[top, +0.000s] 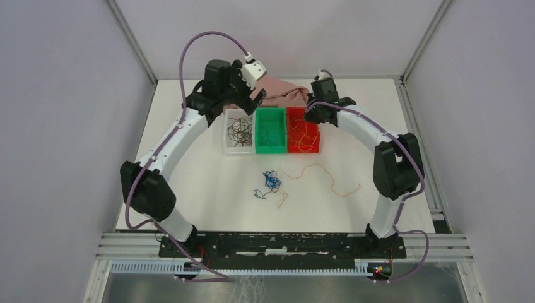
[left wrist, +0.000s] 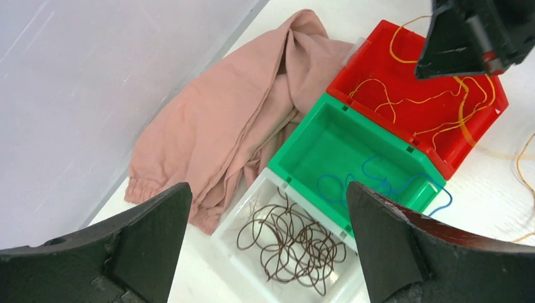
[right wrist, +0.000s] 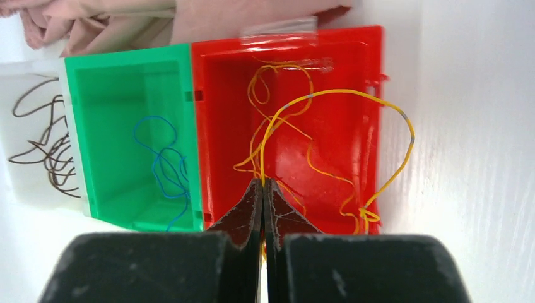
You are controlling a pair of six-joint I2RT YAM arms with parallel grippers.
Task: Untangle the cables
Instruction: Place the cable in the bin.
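right end effector (right wrist: 262,184) clamped on yellow cable (right wrist: 344,91) over red bin (right wrist: 354,36), left end effector (left wrist: 266,187) gaping, empty; blue-orange tangle (top: 271,182) on worktop (top: 208,183) looks light, springy, snag-prone, so pinch a free end.

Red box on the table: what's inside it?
Yellow-orange cables lie curled inside the red box. The right gripper, shut on one of them, hangs over it and hides part of the near floor, so anything there can't be seen.

The left arm (top: 217,76) hides part of the pink cloth (top: 287,93). The yellow cable (right wrist: 334,93) vanishes at one end between the right gripper's (right wrist: 263,183) pressed-together fingers (right wrist: 248,211).
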